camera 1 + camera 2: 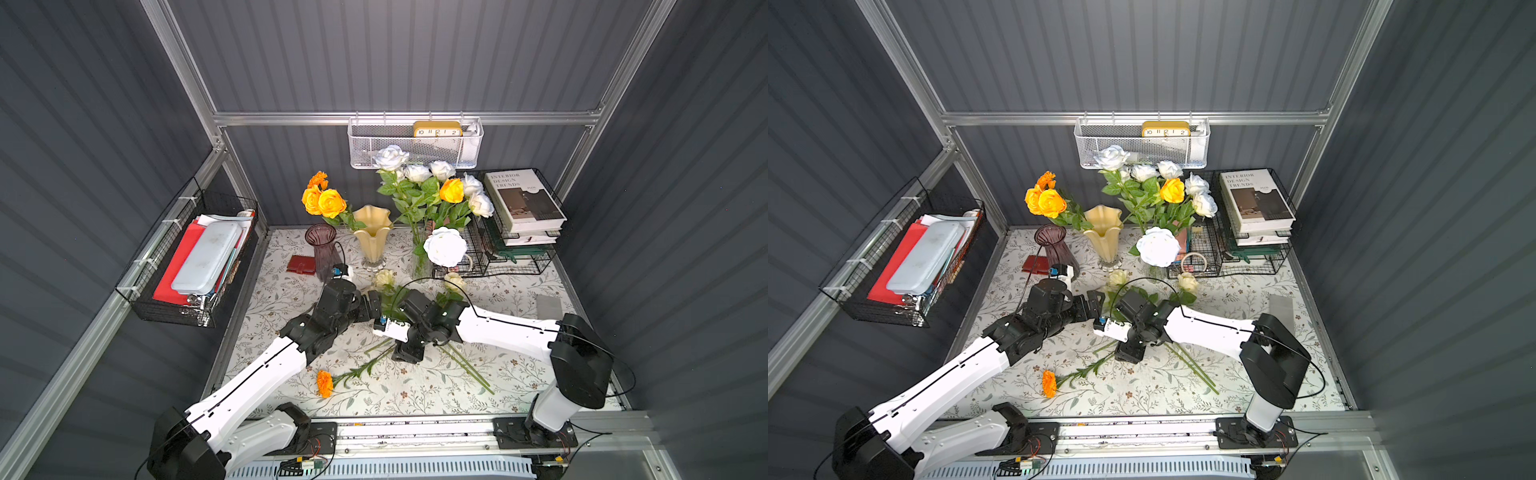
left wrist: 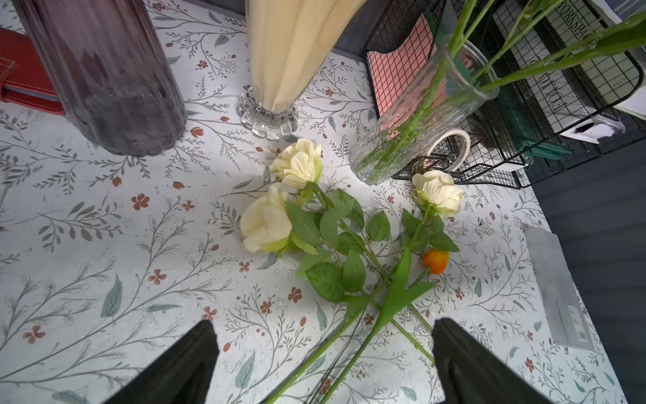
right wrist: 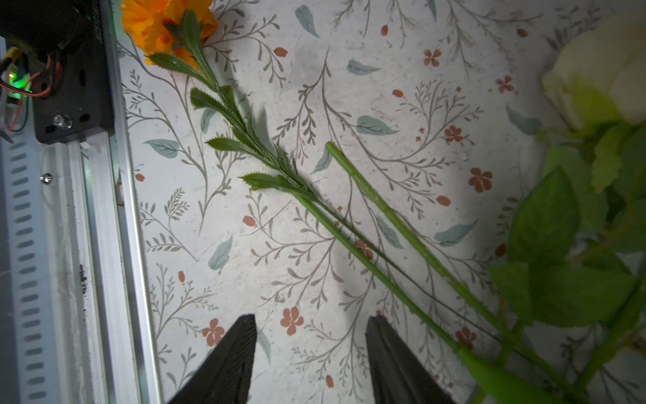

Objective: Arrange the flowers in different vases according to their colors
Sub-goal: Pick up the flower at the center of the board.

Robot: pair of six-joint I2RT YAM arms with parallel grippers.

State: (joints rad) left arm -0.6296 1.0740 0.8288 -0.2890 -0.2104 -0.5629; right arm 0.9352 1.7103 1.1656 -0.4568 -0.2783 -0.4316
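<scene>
The ribbed purple vase (image 1: 322, 249), the cream-yellow vase (image 1: 372, 232) and the clear glass vase (image 1: 420, 262) stand in a row at the back. White roses (image 1: 417, 172) and one orange rose (image 1: 451, 190) are in the clear vase. Two orange roses (image 1: 324, 201) and a marigold lean at the yellow vase's rim. Cream roses (image 2: 267, 220) (image 2: 438, 190) lie on the cloth with crossed stems. A marigold (image 1: 325, 383) lies near the front. My left gripper (image 2: 323, 327) is wide open above those stems. My right gripper (image 3: 313, 318) is open over bare cloth, beside the marigold stem (image 3: 349, 241).
A red wallet (image 1: 301, 264) lies left of the purple vase. A black wire rack (image 1: 519, 266) with books stands at back right, a tape roll (image 2: 451, 143) by it. A clear box (image 1: 548, 305) lies at the right. The metal front rail (image 3: 105, 210) bounds the table.
</scene>
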